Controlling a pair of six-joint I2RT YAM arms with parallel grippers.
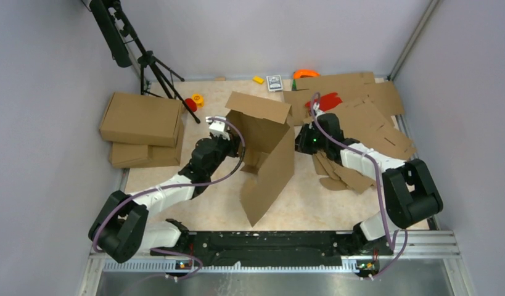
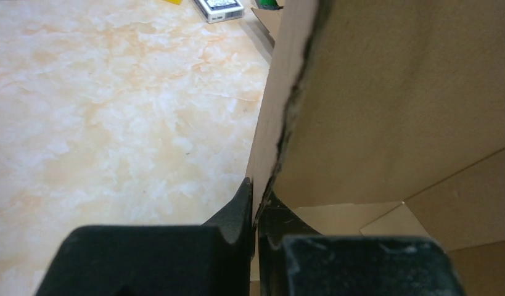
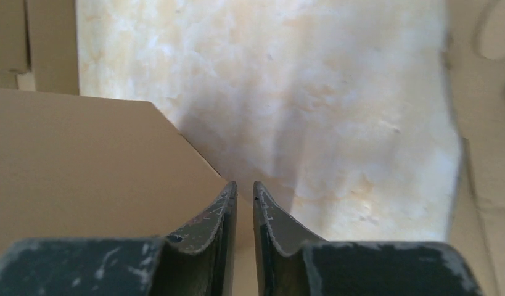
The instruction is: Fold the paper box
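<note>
The paper box stands half-folded in the middle of the table, with a tall brown panel upright and a flap bent over its top. My left gripper reaches in from the left and is shut on the edge of an upright panel. In the left wrist view that gripper pinches the thin cardboard edge between both fingers. My right gripper is at the box's right side. In the right wrist view it stands open by a narrow gap with nothing pinched, and a box panel lies just left of it.
Finished brown boxes are stacked at the left. A heap of flat cardboard sheets covers the back right, with loose pieces under my right arm. A tripod, a card deck and small coloured toys sit at the back.
</note>
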